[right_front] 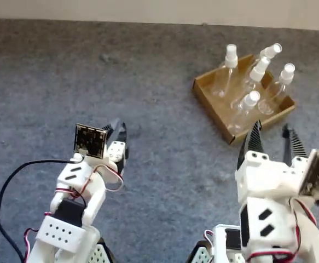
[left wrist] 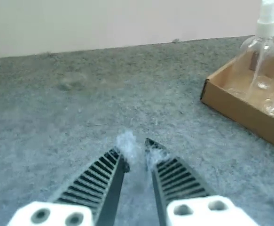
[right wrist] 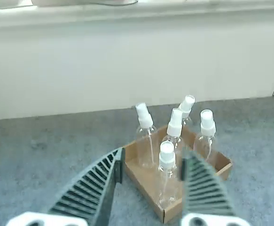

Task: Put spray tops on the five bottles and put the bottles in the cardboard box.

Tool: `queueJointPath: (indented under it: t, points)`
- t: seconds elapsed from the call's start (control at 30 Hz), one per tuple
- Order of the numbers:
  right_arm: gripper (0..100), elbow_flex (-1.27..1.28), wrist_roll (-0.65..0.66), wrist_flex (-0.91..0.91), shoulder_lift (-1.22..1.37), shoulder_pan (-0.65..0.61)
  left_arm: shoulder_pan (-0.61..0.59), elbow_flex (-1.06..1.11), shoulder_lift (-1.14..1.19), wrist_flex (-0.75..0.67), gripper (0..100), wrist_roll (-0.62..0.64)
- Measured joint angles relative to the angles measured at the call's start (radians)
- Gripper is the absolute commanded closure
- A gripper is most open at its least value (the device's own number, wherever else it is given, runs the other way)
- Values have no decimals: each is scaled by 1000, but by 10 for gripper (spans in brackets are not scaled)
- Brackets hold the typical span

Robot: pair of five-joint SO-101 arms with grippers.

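Note:
The cardboard box [right_front: 207,94] lies on the grey carpet at the back right. Several clear bottles with white spray tops [right_front: 250,101] stand or lean inside it. My right gripper [right_front: 272,133] hovers just in front of the box, half open with nothing between its fingers. The right wrist view looks past the right gripper [right wrist: 152,165] at the box [right wrist: 144,181] and its bottles [right wrist: 167,157]. My left gripper [right_front: 117,128] sits over bare carpet at the left, well away from the box. In its own view the left gripper [left wrist: 136,148] is shut and holds nothing. The box [left wrist: 240,110] and some bottles [left wrist: 264,33] show beyond it.
Grey carpet [right_front: 121,71] covers the whole work surface, and a pale wall [right wrist: 127,61] runs along its far edge. A black cable [right_front: 6,186] loops beside the left arm's base. Open carpet stretches between the two arms and left of the box.

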Motion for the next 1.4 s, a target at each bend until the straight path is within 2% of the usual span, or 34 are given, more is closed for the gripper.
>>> queueJointPath:
  t: [0.17,0.33,0.6,0.77,0.9,1.0,1.3,1.4]
  points:
    - [973,0,0,0,-51,-2,-51,-146,0,195,995,-84]
    - [973,0,0,66,-137,-2,-92,-311,-3,404,992,-89]
    - [972,-2,0,74,-305,2,-192,-586,-18,704,993,-95]
    - [972,-2,0,75,-388,2,-201,-660,-161,844,994,-98]
    - [972,23,0,80,-413,2,-204,-660,-347,879,994,-98]
    - [972,60,0,80,-413,2,-212,-661,-365,907,994,-109]
    - [971,247,0,84,-433,0,-425,-651,-367,930,989,-161]
    - [971,315,0,91,-493,-2,-454,-591,-367,933,989,-161]
